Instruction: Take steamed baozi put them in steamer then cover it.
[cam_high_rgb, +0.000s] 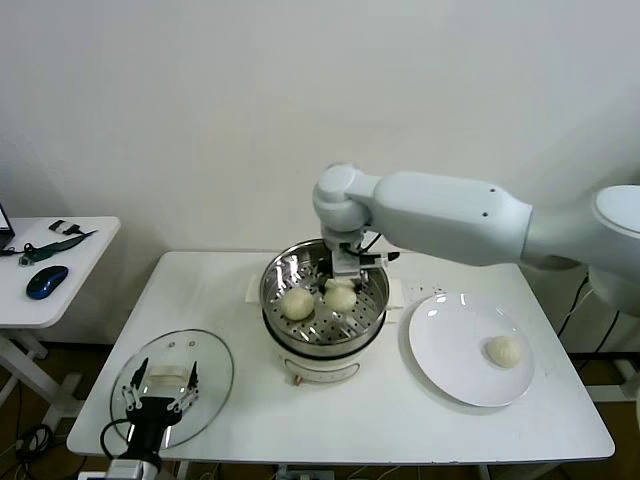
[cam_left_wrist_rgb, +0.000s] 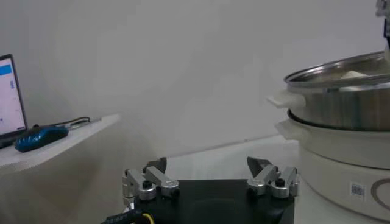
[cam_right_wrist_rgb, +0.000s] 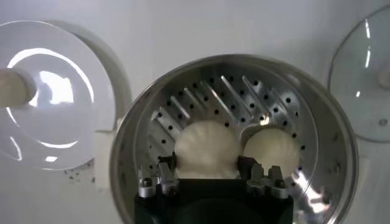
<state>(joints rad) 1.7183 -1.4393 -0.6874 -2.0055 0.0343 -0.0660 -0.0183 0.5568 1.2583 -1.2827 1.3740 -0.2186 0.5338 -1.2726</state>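
The steamer (cam_high_rgb: 275, 290) stands at the table's middle on its white pot base. Two baozi lie on its perforated floor. My right gripper (cam_high_rgb: 343, 280) reaches down into the basket and is shut on one baozi (cam_high_rgb: 340, 298). In the right wrist view its fingers (cam_right_wrist_rgb: 171, 163) press both sides of that bun (cam_right_wrist_rgb: 206, 146), and the other bun (cam_right_wrist_rgb: 272, 149) lies right beside it. A third baozi (cam_high_rgb: 504, 351) rests on the white plate (cam_high_rgb: 450, 340). The glass cover (cam_high_rgb: 205, 365) lies flat at the table's front left, and my open left gripper (cam_high_rgb: 160, 395) hovers over it, holding nothing.
A small side table (cam_high_rgb: 75, 255) to the left holds a blue mouse (cam_high_rgb: 47, 281) and dark items. In the left wrist view the steamer (cam_left_wrist_rgb: 347, 91) rises close on one side of the left gripper (cam_left_wrist_rgb: 210, 173). The plate sits right of the steamer.
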